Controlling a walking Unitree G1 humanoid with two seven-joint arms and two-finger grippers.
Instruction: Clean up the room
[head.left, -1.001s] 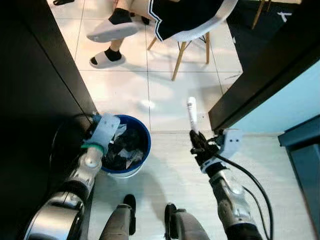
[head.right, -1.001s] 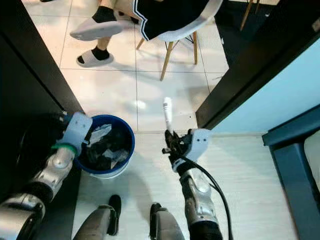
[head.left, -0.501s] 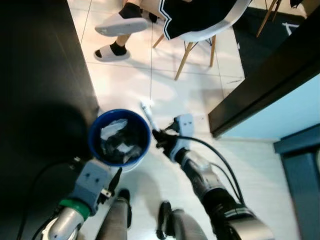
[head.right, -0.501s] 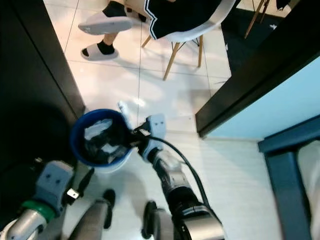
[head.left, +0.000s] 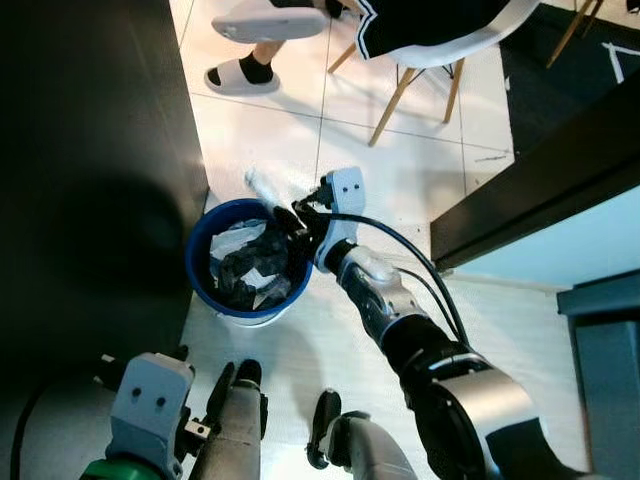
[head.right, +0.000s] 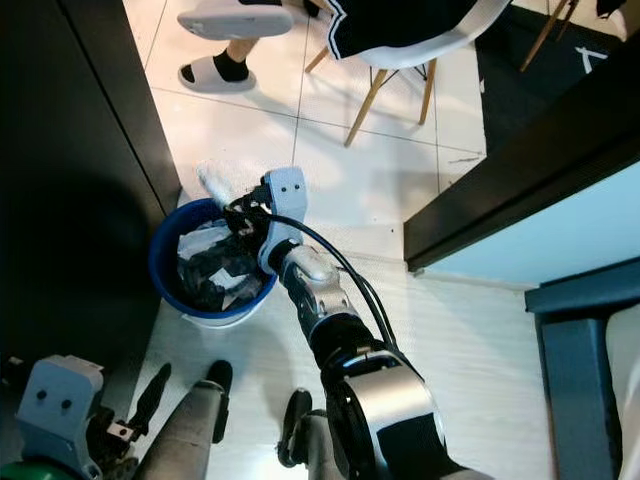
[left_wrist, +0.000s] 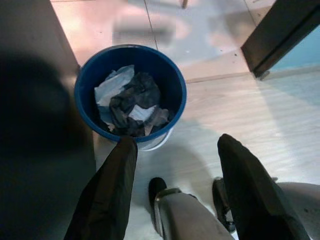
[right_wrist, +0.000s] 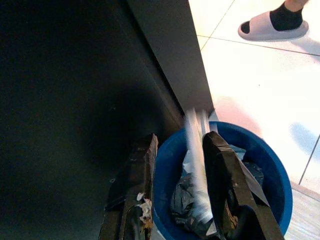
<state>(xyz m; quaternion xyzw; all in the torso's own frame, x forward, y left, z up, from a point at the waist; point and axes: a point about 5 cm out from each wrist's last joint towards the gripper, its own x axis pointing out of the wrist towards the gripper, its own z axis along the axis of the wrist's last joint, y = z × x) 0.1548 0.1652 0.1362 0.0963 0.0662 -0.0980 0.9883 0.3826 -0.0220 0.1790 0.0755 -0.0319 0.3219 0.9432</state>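
Right gripper (head.left: 290, 215), jaws open, letting go of a white tube (head.left: 262, 184), hovers directly above the blue bin (head.left: 200, 280) (ready to drop), while left gripper (left_wrist: 175, 150) hangs spread, empty.

Bin (head.left: 205, 282) on floor (head.left: 500, 330) beside cabinet (head.left: 90, 150); chair (head.left: 440, 40) beyond; trash (head.left: 250, 272) in bin.

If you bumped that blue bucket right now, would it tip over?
Probably not easily. The blue bucket sits flat on the floor and looks wide for its height. It holds only crumpled bags and paper, so it's likely light and might slide instead.
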